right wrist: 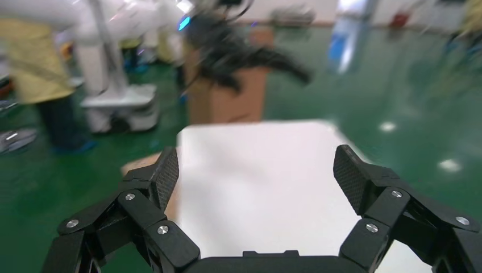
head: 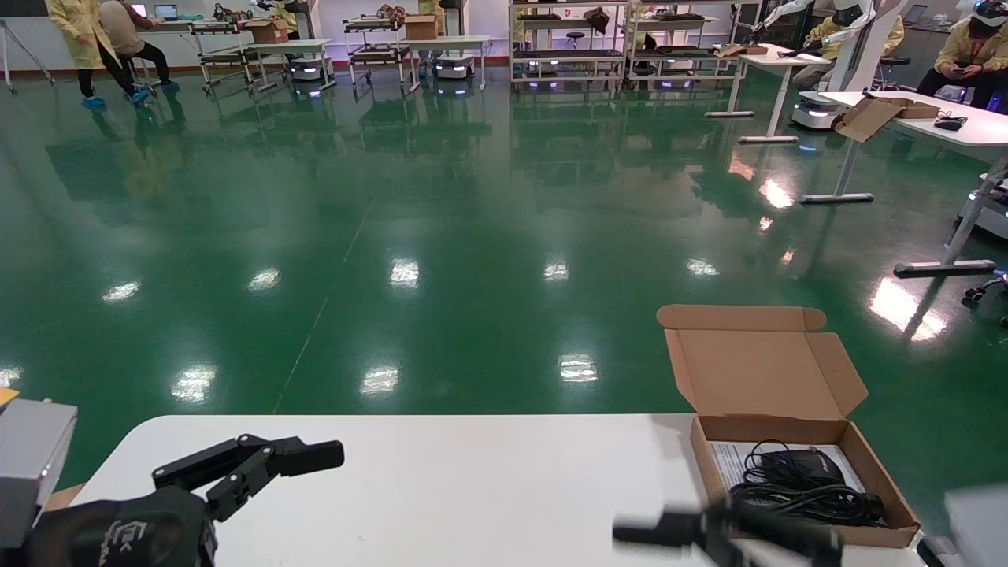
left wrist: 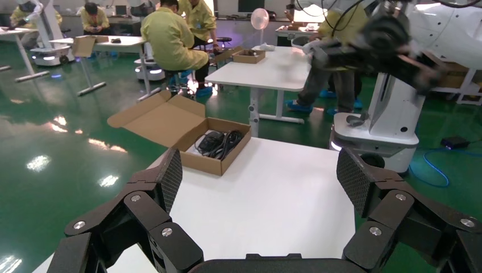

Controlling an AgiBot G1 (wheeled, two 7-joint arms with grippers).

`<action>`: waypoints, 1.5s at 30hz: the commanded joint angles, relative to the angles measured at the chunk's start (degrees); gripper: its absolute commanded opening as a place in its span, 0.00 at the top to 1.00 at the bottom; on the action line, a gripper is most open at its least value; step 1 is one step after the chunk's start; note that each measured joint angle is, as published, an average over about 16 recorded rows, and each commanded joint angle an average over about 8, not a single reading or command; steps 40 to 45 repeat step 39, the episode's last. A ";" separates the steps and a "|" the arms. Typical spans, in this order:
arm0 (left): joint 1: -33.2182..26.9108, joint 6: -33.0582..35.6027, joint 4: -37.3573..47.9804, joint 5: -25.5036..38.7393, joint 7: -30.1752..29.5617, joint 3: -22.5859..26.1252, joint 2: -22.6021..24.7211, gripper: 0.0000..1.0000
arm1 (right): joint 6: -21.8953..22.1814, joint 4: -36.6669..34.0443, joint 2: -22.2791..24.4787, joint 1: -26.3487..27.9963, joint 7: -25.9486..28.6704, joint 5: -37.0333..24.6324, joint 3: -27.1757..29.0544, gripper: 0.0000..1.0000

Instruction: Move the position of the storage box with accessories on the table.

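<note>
The brown cardboard storage box (head: 890,516) sits open at the right end of the white table (head: 472,488), its lid (head: 756,370) raised at the far side. Inside lie a black power adapter, its coiled cable (head: 811,500) and a white printed sheet (head: 728,461). My right gripper (head: 669,539) is blurred, just left of the box's near corner and high over the table; in the right wrist view (right wrist: 256,170) it is open and empty. My left gripper (head: 268,465) is open and empty over the table's left end. From the left wrist view (left wrist: 258,176) the box (left wrist: 207,162) lies far ahead.
The table's far edge drops to a green floor (head: 441,236). A brown cardboard piece (head: 63,496) shows beside the table's left end. Other white tables (head: 945,122), shelving racks and people in yellow coats stand far off.
</note>
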 commanded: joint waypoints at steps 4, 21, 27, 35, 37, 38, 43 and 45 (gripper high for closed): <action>0.01 -0.01 0.01 -0.01 0.00 0.00 0.00 0.00 | -2.64 2.06 1.13 -0.62 1.91 -1.37 -0.08 0.00; 0.01 -0.01 0.01 -0.01 0.00 0.00 0.00 0.00 | -1.12 0.89 0.57 -0.33 1.03 -0.65 -0.09 0.00; 0.01 -0.01 0.01 -0.01 0.00 0.00 0.00 0.00 | -0.88 0.71 0.47 -0.28 0.91 -0.50 -0.08 0.00; 0.01 -0.01 0.01 -0.01 0.00 0.00 0.00 0.00 | -0.69 0.58 0.41 -0.24 0.83 -0.42 -0.05 0.00; 0.01 -0.01 0.01 -0.01 0.00 0.00 0.00 0.00 | -0.67 0.57 0.40 -0.24 0.82 -0.41 -0.05 0.00; 0.01 -0.01 0.01 -0.01 0.00 0.00 0.00 0.00 | -0.66 0.56 0.40 -0.23 0.82 -0.41 -0.04 0.00; 0.01 -0.01 0.01 -0.01 0.00 0.00 0.00 0.00 | -0.65 0.56 0.40 -0.23 0.82 -0.40 -0.04 0.00; 0.01 -0.01 0.01 -0.01 0.00 0.00 0.00 0.00 | -0.65 0.56 0.40 -0.23 0.82 -0.40 -0.04 0.00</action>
